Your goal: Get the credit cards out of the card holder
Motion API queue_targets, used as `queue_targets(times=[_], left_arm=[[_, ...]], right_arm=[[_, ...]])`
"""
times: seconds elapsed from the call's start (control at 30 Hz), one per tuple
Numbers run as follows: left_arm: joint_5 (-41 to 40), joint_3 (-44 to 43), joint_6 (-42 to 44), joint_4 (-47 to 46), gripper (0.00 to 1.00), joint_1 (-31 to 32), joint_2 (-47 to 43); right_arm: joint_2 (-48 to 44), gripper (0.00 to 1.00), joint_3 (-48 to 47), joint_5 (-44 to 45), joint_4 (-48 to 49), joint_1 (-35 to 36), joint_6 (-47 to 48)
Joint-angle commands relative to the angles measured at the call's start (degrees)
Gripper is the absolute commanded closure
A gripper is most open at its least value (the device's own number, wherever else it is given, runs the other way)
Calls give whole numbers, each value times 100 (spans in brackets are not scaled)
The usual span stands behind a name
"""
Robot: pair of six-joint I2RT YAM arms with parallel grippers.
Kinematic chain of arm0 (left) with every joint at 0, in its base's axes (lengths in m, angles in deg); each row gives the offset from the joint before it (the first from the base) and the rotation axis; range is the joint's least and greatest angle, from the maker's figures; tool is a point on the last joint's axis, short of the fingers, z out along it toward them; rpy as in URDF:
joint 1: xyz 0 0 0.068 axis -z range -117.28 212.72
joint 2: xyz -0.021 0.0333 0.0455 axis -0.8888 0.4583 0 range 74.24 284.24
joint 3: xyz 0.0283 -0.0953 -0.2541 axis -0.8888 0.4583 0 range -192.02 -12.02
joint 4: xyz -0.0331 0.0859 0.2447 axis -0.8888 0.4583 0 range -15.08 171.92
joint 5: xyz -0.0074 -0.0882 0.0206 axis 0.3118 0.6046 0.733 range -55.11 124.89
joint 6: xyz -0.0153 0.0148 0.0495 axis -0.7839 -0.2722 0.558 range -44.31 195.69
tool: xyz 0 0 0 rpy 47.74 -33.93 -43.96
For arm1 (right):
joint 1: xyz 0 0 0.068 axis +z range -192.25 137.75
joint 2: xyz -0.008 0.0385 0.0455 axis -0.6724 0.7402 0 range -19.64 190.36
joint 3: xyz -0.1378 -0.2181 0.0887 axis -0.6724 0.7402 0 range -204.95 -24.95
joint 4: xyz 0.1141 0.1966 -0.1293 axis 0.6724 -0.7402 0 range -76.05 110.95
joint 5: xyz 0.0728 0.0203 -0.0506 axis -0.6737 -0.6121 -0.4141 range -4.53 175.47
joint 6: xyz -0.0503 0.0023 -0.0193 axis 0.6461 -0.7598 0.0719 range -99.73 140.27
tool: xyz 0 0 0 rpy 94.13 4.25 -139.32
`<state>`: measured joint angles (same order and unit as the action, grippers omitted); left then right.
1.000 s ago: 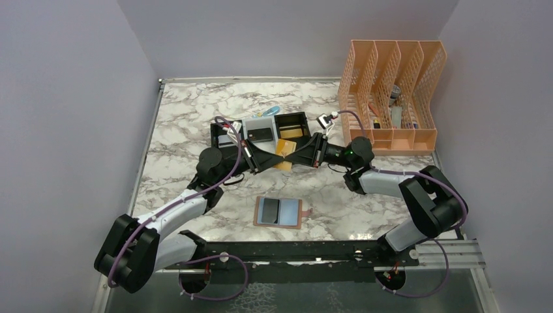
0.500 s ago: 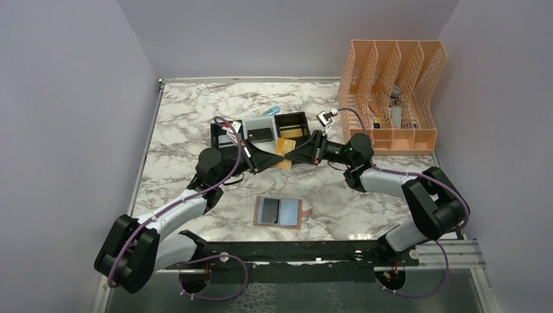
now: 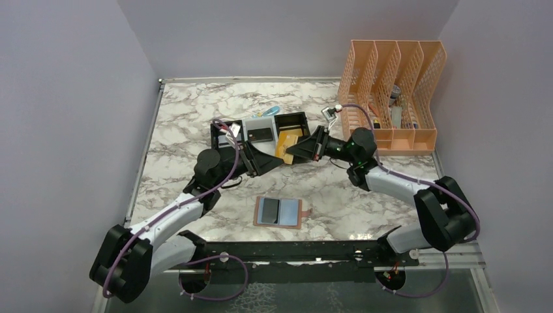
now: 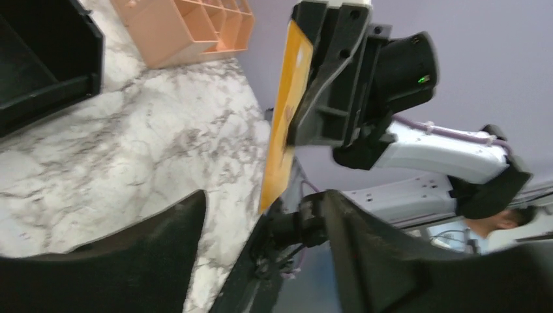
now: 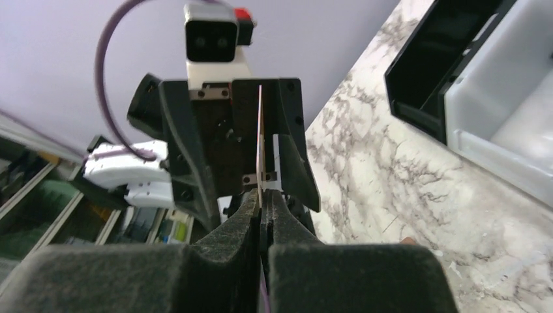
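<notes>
Pockets face up on the card holder (image 3: 280, 212), which lies open and flat on the marble surface (image 3: 189, 111) near the arm bases. Well apart from it, at the near edge of the black-and-white tray (image 3: 213, 134), the right fingers (image 5: 225, 248) are pressed together on one edge of a gold-orange card (image 3: 285, 145). The left fingers (image 4: 143, 257) are parted wide, gripping nothing, with the card just beyond their tips.

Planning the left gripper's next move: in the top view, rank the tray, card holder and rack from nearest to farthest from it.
1. tray, just beyond the left gripper.
2. card holder, lying open on the near side.
3. rack, far right corner.
</notes>
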<state>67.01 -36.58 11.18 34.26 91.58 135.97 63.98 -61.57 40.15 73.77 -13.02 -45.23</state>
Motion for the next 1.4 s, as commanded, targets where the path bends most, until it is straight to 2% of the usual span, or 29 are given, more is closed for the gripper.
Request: queue_targets(times=[0.0,0.03,0.07,0.23,0.33,0.43,0.57,0.67,0.9,1.13,1.27,1.37], left_arm=[[-571,-186,833,1457,13,-21,-669],[-792,-283,1073,1979,4,-21,-818],[-1058,-434,1316,2542,1,-21,-956],[-2566,-1331,2605,5057,1,-21,-1344],[-3509,-1789,3172,5985,1,-21,-1504],[-4184,-2018,3743,6514,1,-21,-1666],[-4849,-2073,4263,6832,1,-21,-1836],[-5037,-2043,4363,6969,1,-21,-1819],[-5287,-1592,4460,6933,1,-20,-1974],[-5708,-1597,4526,6843,1,-30,-1926],[-5598,-1609,4570,6876,1,-30,-1836],[-5571,-1629,4600,6901,1,-29,-1780]], right_arm=[[-549,99,-383,905,-1849,-86,1249],[-627,99,-487,1115,-2280,-85,1513],[-690,99,-581,1314,-2768,-85,1748],[-789,99,-989,2336,-4041,-85,2746],[-618,99,-1327,2881,-4660,-85,3309],[-348,99,-1727,3161,-5037,-80,3956],[-123,99,-1918,3672,-4985,-23,4661],[110,99,-2001,4088,-4831,73,5392],[1251,99,-3059,4635,-5733,260,7005],[1744,99,-3032,4949,-5027,490,8559],[2122,99,-3286,4780,-5099,493,9180],[2453,99,-3421,5089,-4940,494,9553]])
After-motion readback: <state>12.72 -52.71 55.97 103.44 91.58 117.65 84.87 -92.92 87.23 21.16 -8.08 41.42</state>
